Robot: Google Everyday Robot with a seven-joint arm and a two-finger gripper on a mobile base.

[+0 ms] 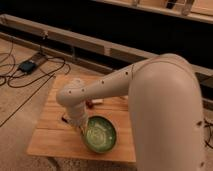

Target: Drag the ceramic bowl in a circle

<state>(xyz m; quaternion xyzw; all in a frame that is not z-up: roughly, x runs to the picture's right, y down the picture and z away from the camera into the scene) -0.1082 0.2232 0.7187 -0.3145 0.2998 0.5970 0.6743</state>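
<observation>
The ceramic bowl [100, 134] is round, green-glazed and glossy inside. It sits near the front edge of the small wooden table [52, 131], right of its middle. My gripper [81, 127] hangs from the white arm [150, 95] and meets the bowl's left rim. The arm's wrist hides most of the gripper.
A small dark object [65, 119] peeks out from behind the wrist on the table. A small red and white item [94, 103] lies behind the bowl. Black cables [20, 80] and a dark box [26, 65] lie on the carpet at left. A low dark wall runs behind.
</observation>
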